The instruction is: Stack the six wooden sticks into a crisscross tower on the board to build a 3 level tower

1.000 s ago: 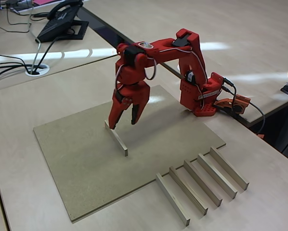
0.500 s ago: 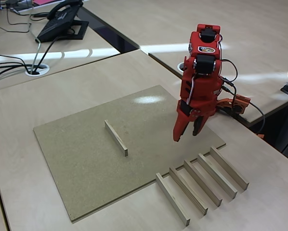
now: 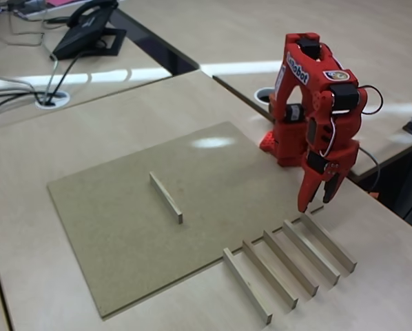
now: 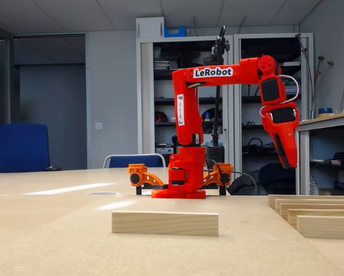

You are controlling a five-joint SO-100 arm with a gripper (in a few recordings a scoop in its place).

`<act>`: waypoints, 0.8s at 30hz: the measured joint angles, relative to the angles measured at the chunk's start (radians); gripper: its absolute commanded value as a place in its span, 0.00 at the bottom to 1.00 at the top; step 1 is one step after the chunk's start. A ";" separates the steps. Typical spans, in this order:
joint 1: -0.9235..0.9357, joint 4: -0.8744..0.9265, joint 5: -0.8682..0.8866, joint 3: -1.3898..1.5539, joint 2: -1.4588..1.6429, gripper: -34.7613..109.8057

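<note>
One pale wooden stick (image 3: 166, 197) lies alone on the tan board (image 3: 123, 241), and it shows broadside in the low fixed view (image 4: 165, 223). Several more sticks (image 3: 290, 262) lie side by side in a row on the desk just off the board's right corner, and their ends show in the low fixed view (image 4: 316, 210). My red gripper (image 3: 316, 202) hangs pointing down just above the far end of the rightmost stick (image 3: 328, 241). Its fingers are apart and hold nothing. From the side, the gripper (image 4: 287, 160) is well above the table. No tower stands.
The arm's red base (image 3: 289, 148) stands at the board's far right corner with an orange part and cable beside it. A desk phone (image 3: 89, 31) and a cable grommet (image 3: 53, 100) sit far back left. The desk edge drops off at the right (image 3: 392, 207).
The arm has swung from above the lone stick on the board across to the right, and now hangs over the far end of the row of sticks. The sticks have not moved.
</note>
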 measured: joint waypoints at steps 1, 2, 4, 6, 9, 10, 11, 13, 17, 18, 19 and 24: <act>-0.006 -0.018 0.003 0.000 -0.006 0.43; -0.014 -0.032 0.014 0.000 -0.011 0.43; -0.032 -0.055 0.017 0.000 -0.026 0.43; -0.048 -0.078 0.018 0.000 -0.044 0.43; -0.063 -0.123 0.035 0.002 -0.078 0.43; -0.071 -0.138 0.037 0.003 -0.089 0.43; -0.080 -0.147 0.048 0.003 -0.104 0.43; -0.081 -0.176 0.052 0.005 -0.126 0.43; -0.101 -0.227 0.054 0.017 -0.149 0.43; -0.095 -0.244 0.054 0.031 -0.150 0.43; -0.092 -0.244 0.054 0.037 -0.150 0.43; -0.089 -0.307 0.055 0.098 -0.149 0.43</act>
